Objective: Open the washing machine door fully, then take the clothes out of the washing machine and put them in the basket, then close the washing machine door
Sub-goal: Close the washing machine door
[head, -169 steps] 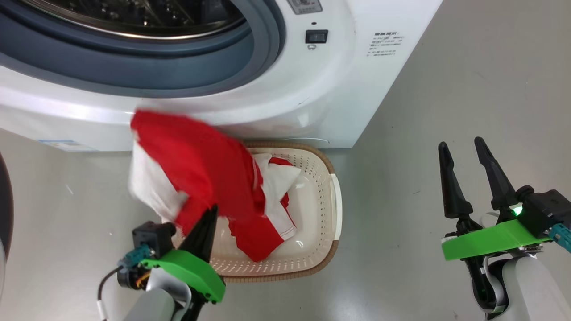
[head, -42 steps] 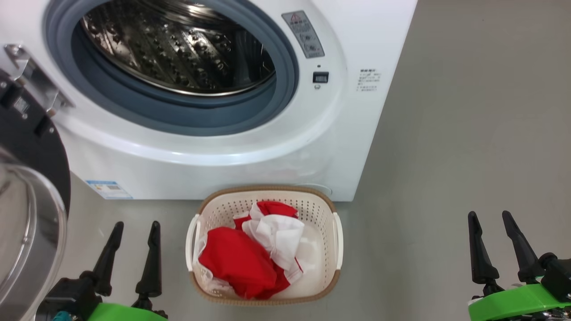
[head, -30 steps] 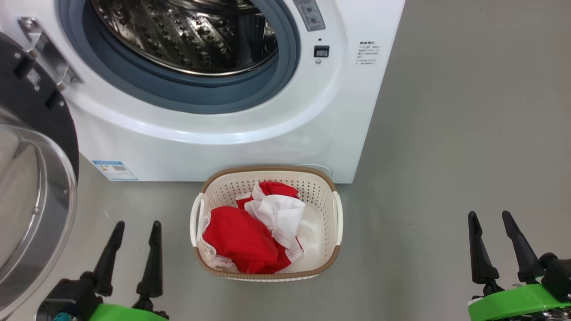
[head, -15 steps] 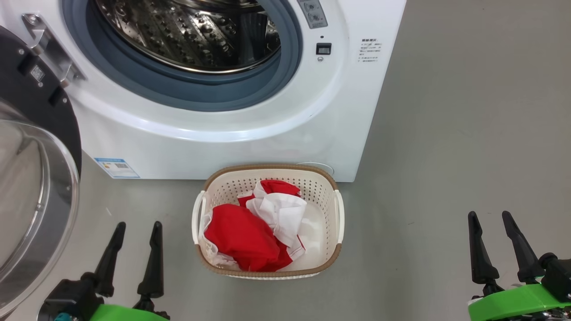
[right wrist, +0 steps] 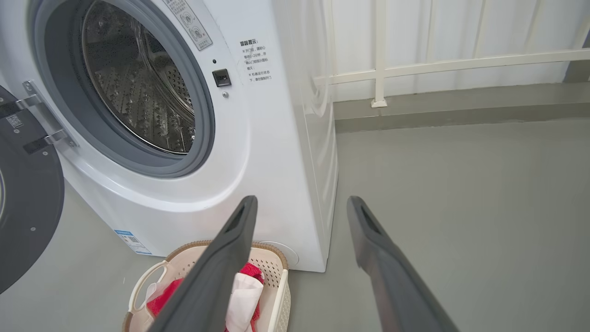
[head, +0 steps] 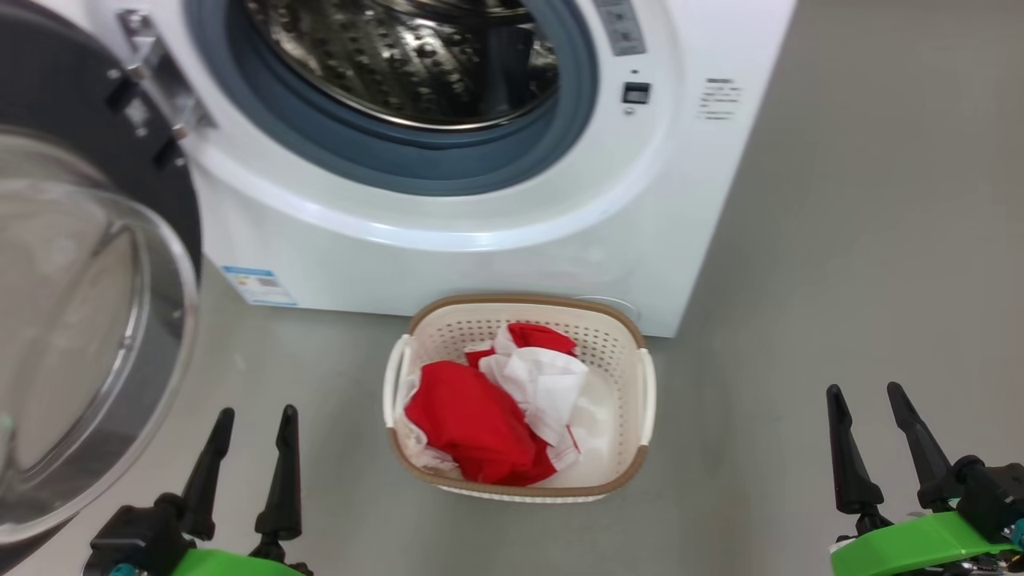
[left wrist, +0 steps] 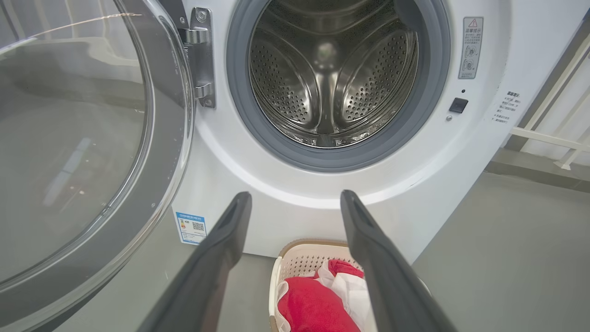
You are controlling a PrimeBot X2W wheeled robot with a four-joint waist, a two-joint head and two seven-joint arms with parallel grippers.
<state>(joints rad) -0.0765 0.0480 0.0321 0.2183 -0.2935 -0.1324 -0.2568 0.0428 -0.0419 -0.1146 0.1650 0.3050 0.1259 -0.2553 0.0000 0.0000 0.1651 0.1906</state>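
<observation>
Glossy black rim and clear glass, the washing machine door stood swung wide at far left, hinged to the washing machine. Beside it the left gripper hung with fingers parted, gripping nothing. The steel drum looked bare in the left wrist view. Just in front of the machine sat the basket, holding the red-and-white clothes. At far right the right gripper was likewise spread and empty. Unloading seemed finished and closing the door was the step in hand. That would call for the left arm to reach the door's outer face and push it round to the latch.
</observation>
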